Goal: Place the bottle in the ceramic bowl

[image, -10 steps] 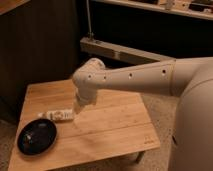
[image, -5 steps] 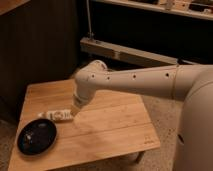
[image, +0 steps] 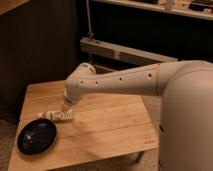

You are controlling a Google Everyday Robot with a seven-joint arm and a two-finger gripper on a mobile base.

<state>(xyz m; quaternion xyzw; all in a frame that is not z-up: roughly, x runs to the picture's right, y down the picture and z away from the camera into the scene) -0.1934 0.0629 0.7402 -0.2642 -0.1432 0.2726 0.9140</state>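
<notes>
The robot's arm (image: 122, 81) reaches down across a low wooden table (image: 112, 131), its gripper (image: 68, 110) now over the near end of the bottle (image: 56, 115). Over the past second the wrist has swung leftward and stayed at about the same height. The bottle itself has not shifted; it lies on its side on the boards, just beside the ceramic bowl (image: 37, 136) and a little behind it, apart from the rim.

Whether the gripper has taken hold or merely hovers over the bottle cannot be told from where I stand, because its fingers do not show clearly. The move reads as part of the approach or of the pickup itself, and the transfer has not begun. The black bowl sits empty at the table's front left corner, only a short carry away.

The tabletop is pale planked wood, otherwise bare. Behind it stands dark wall panelling, with a grey metal beam (image: 125, 51) running across the gloom — and a lit ledge (image: 165, 9) high at the back. The robot's white body (image: 187, 120) fills the right of the scene.
</notes>
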